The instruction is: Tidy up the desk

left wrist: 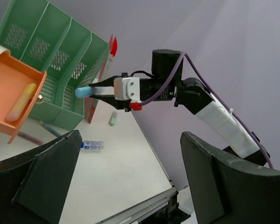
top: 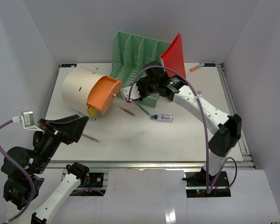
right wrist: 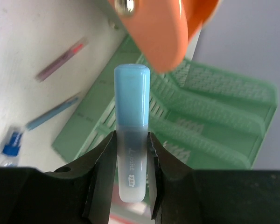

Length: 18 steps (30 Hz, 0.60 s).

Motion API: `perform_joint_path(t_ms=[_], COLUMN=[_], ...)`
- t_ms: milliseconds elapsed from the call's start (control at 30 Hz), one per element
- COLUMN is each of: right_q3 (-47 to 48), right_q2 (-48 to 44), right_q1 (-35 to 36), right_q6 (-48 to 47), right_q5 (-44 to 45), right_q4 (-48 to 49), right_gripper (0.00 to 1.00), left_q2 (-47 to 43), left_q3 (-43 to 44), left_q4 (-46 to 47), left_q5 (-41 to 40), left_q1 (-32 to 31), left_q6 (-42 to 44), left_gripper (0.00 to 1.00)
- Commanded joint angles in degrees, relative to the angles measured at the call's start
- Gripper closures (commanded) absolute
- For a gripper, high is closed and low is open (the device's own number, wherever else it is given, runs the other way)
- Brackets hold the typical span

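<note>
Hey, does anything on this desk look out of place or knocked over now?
Yes. Loose items lie scattered on the desk: a reddish pen, a blue pen and a blue-capped tube near the green file rack, and an orange marker at the far edge. The red folder tilts askew at the rack's right end.

White desk (top: 135,140), green file rack (top: 133,52) at back — red folder (top: 175,55) tilted at its right end, beige cylinder (top: 78,88) left

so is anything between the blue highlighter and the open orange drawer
Nothing visible. The right gripper holds the blue highlighter just off the orange drawer, with open air between. The green rack stands behind; a yellow highlighter lies in the drawer.
</note>
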Motion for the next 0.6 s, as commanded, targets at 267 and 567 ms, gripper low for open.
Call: perform_joint_path(t_ms=[267,567], right_q3=[16.67,15.2], right_q2=[9.65,14.81], right_q1=[11.97,15.82], right_q6=[-16.09,-19.32], right_q5=[12.73,15.58], right_q4=[9.65,20.55], right_gripper=[0.92,0.86], left_q2=[-0.8,-3.08], left_q3=[-4.04,-4.57], left_q4=[0.08,-0.55], left_q5=[-1.91,-2.08], left_q1=[-0.08,-0.09], left_q6=[-1.85,-2.12], left_gripper=[0.02,0.02])
